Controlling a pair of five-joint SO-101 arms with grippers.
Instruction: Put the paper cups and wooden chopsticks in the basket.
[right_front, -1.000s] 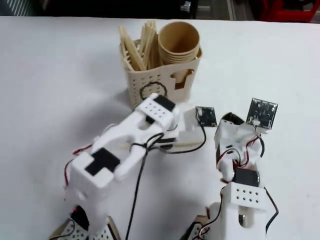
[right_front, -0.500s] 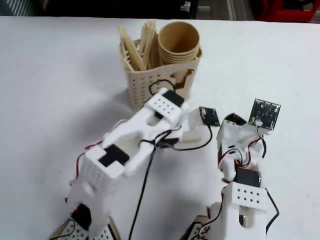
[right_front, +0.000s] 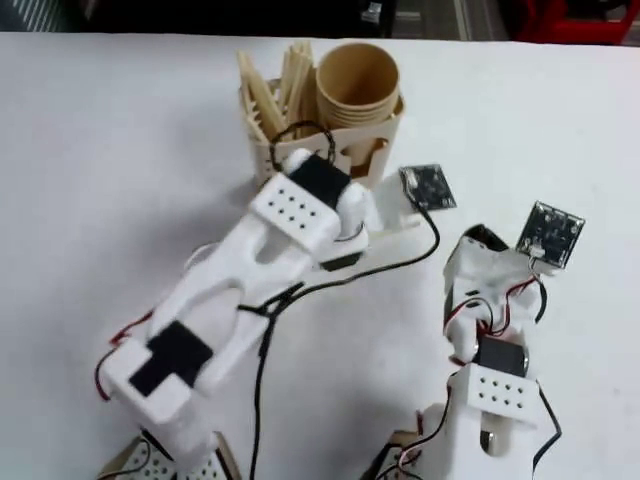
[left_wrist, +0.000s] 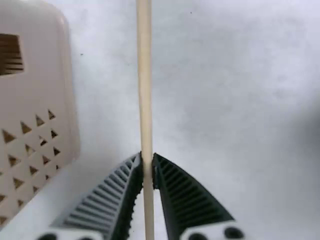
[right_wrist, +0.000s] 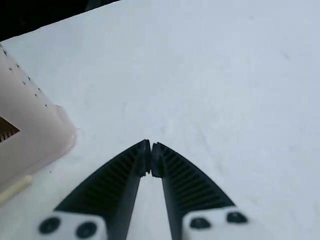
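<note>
1. White table (right_front: 120, 150): the basket (right_front: 378, 150) stands at its far side, holding stacked paper cups (right_front: 357, 80) and a bundle of chopsticks (right_front: 272, 92)
2. Left gripper (left_wrist: 147, 167), just beside the basket, is clamped on a single chopstick (left_wrist: 144, 75), seemingly the last loose one
3. Right gripper (right_wrist: 150, 156) is closed on nothing, near the basket
4. Next move: raise the stick above the rim, tip it upright, then release it among the others

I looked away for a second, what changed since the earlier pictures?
The left gripper, shut on a wooden chopstick, moved closer to the basket; the right arm drifted slightly right. The basket, paper cups and chopsticks inside stayed put.
</note>
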